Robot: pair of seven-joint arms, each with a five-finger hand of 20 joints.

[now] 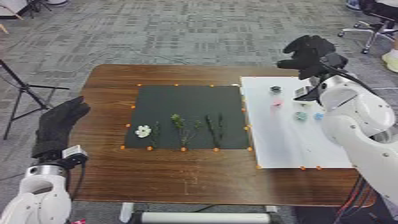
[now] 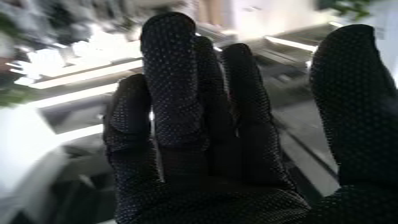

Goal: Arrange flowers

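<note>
Pointing away, leafy sprig (image 1: 177,120) lies near-to-far; left robot hand (image 1: 59,124), right robot hand (image 1: 312,56) open.

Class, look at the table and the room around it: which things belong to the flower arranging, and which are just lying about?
Belongs to the job:
- white flower
- green stems
- dark sheet under them
- small coloured pieces, probably blossoms
- white sheet under those pieces

Just lying about:
- tripod
- office chair
</note>
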